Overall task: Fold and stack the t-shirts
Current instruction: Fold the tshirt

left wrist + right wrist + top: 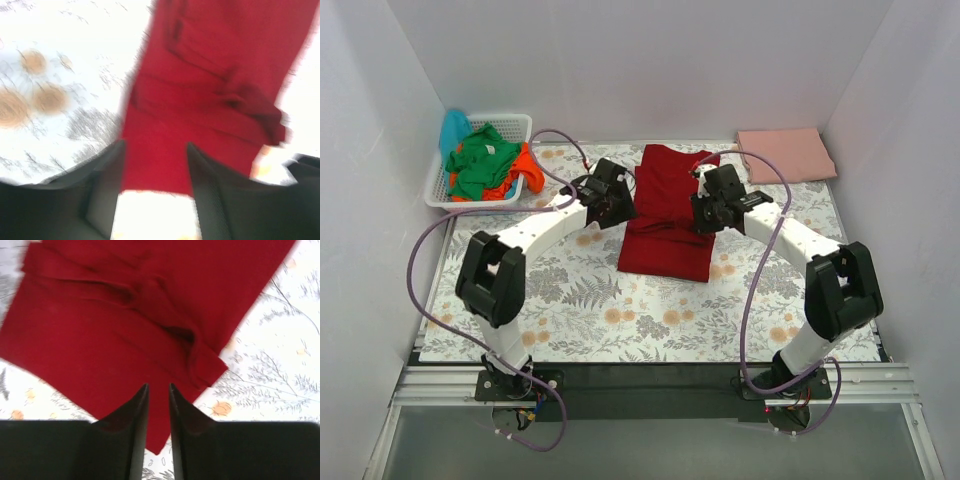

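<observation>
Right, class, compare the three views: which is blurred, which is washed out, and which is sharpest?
Left wrist view: motion-blurred, the dark red t-shirt smeared at its edges, the floral table cover blown out almost white. Right wrist view: much sharper, shirt creases clear, cover mildly bright. Top external view: sharpest, evenly lit, only soft shadows.

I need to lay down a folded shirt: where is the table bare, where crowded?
Bare: flowered mat between dark red cloth t-shirt and arm bases. Crowded: white plastic basket far left, folded salmon pink shirt far right.

basket (510,119) rear left, shirt (665,225) centre
</observation>
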Action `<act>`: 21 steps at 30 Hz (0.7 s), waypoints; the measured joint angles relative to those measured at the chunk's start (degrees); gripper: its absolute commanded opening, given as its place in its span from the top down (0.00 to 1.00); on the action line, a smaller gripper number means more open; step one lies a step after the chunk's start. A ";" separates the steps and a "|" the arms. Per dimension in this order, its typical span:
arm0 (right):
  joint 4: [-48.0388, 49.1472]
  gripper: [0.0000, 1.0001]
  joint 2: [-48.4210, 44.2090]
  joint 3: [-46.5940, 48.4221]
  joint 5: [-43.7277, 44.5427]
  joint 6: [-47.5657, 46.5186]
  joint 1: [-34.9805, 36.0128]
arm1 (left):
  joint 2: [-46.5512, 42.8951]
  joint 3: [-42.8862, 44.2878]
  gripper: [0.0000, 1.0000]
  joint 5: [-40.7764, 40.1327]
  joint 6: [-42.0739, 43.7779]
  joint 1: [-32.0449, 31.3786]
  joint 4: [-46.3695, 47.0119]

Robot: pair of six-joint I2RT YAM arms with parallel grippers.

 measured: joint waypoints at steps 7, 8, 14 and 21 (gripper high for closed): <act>4.07 0.87 -0.63 -1.64 -2.36 -0.87 5.42 | -5.42 -8.37 0.90 3.93 -4.00 -5.66 4.70; 4.28 0.88 0.33 -1.64 -2.84 -0.85 5.60 | -4.26 -8.81 0.91 4.33 -4.28 -6.14 5.03; 6.40 0.88 7.28 -1.49 -4.66 -1.16 5.62 | 2.56 -10.19 0.92 5.62 -5.44 -6.56 7.15; 6.43 0.88 13.44 1.62 -4.00 -2.67 5.18 | 1.38 -16.24 0.92 6.88 -7.65 -6.32 10.93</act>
